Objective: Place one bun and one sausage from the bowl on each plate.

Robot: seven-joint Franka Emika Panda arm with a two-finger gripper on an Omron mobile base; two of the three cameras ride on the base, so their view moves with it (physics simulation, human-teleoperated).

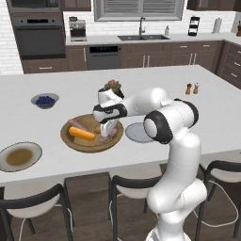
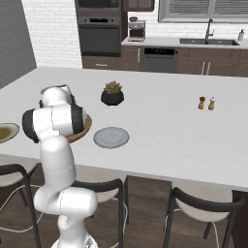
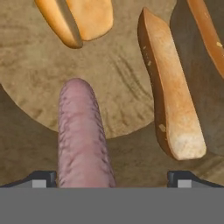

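The wooden bowl (image 1: 70, 141) sits on the island counter and holds an orange bun (image 1: 82, 134) and a pink sausage (image 1: 75, 123). My gripper (image 1: 107, 135) reaches down into the bowl's right side. In the hand view it (image 3: 113, 178) is open, low over the bowl floor (image 3: 118, 74). A pink sausage (image 3: 81, 135) lies between the tips, closer to the left one. A long bun (image 3: 173, 105) lies to its right and a split bun (image 3: 76, 19) at the top left. The grey plate (image 1: 139, 132) lies right of the bowl, and a tan plate (image 1: 20, 156) is at the far left.
A small grey bowl of blue berries (image 1: 45, 100) stands behind the wooden bowl to the left. A black pot with a plant (image 2: 112, 94) stands behind the grey plate (image 2: 111, 137). Salt and pepper shakers (image 1: 192, 88) are at the far right. Stools line the near counter edge.
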